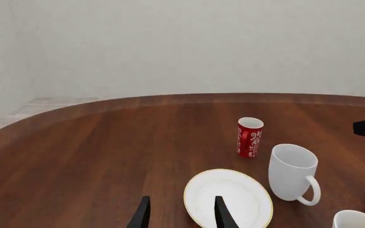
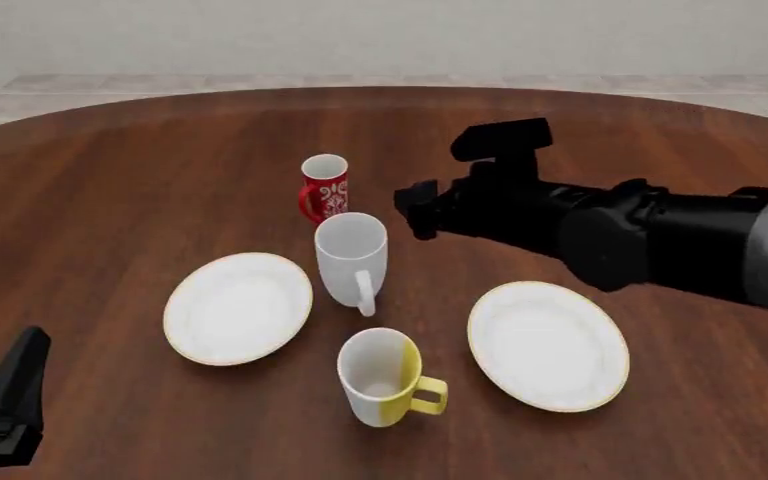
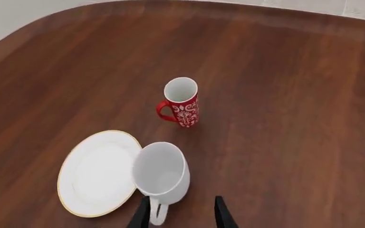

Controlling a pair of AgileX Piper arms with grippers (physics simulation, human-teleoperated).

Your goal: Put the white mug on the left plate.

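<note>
So my right arm [image 2: 598, 230] is stretched out over the table [image 2: 117, 180], its pincer [image 3: 181, 213] open partway and empty, hanging to the right of the white mug, still well away from its handle. The left pincer [image 1: 181, 214] is open too, parked low. The left plate [image 2: 237, 308] is bare; the white mug [image 2: 352, 258] stands upright on the wood just beside its rim. Biggest worry: dropping off-centre and tipping it, or knocking the red mug [image 2: 324, 186] right behind.

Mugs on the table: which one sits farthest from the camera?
The red mug, small with a white pattern; the white mug and half-yellow mug stand nearer.
</note>
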